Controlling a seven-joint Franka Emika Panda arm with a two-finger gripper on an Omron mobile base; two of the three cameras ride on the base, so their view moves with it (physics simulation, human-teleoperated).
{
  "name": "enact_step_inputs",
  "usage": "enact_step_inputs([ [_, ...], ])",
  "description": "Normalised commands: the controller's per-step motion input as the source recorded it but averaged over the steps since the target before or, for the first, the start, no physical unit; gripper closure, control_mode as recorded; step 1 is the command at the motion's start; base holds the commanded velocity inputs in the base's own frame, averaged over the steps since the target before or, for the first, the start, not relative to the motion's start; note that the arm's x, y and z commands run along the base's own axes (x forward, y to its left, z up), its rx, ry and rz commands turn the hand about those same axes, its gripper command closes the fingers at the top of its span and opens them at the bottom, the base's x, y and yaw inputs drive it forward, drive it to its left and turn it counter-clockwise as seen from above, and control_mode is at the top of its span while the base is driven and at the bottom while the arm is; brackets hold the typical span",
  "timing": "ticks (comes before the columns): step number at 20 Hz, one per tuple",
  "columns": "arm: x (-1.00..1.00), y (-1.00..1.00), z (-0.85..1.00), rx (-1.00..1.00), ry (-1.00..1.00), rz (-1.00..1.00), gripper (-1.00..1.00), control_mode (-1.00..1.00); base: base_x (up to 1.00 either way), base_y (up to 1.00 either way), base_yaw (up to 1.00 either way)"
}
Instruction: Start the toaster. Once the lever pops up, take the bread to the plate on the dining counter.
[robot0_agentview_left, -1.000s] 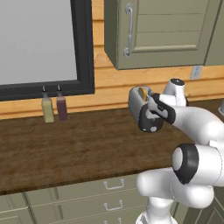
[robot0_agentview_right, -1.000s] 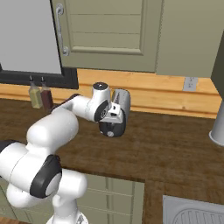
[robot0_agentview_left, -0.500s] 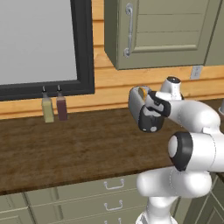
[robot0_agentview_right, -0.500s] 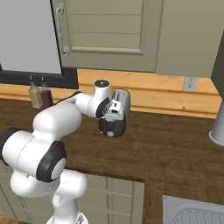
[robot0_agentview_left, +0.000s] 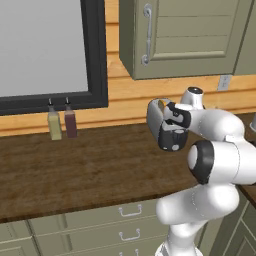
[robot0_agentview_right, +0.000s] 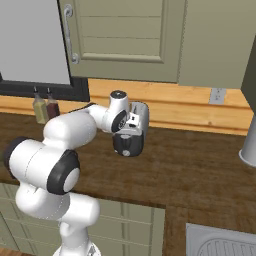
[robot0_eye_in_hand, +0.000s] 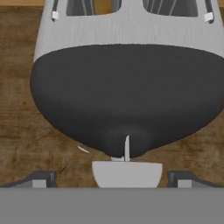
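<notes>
Far left on the dark wood tabletop (robot0_agentview_left: 90, 170) stood two small bottles (robot0_agentview_left: 61, 122) under the black-framed window (robot0_agentview_left: 50, 50); no label on them could be read. Moving right, the toaster (robot0_agentview_left: 161, 124), silver on top with a dark rounded front, sat near the wall. The tool (robot0_eye_in_hand: 127, 177) was right down at that dark front, fingers (robot0_eye_in_hand: 41, 178) spread wide and released, with the pale lever (robot0_eye_in_hand: 127, 173) between them. The toaster's slots (robot0_eye_in_hand: 83, 6) showed at the top; bread could not be made out.
</notes>
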Motion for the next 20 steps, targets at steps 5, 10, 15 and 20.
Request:
enact_step_inputs([
  [5,0.06,0.00,-0.09,0.00,0.00,0.00,-1.00,-1.00,0.00,0.00,0.00],
  [10,0.07,0.00,-0.12,0.00,0.00,0.00,-1.00,-1.00,0.00,0.00,0.00],
  [15,0.01,0.00,-0.11,0.00,0.00,0.00,-1.00,-1.00,0.00,0.00,0.00],
  [20,0.00,0.00,-0.13,0.00,0.00,0.00,-1.00,-1.00,0.00,0.00,0.00],
])
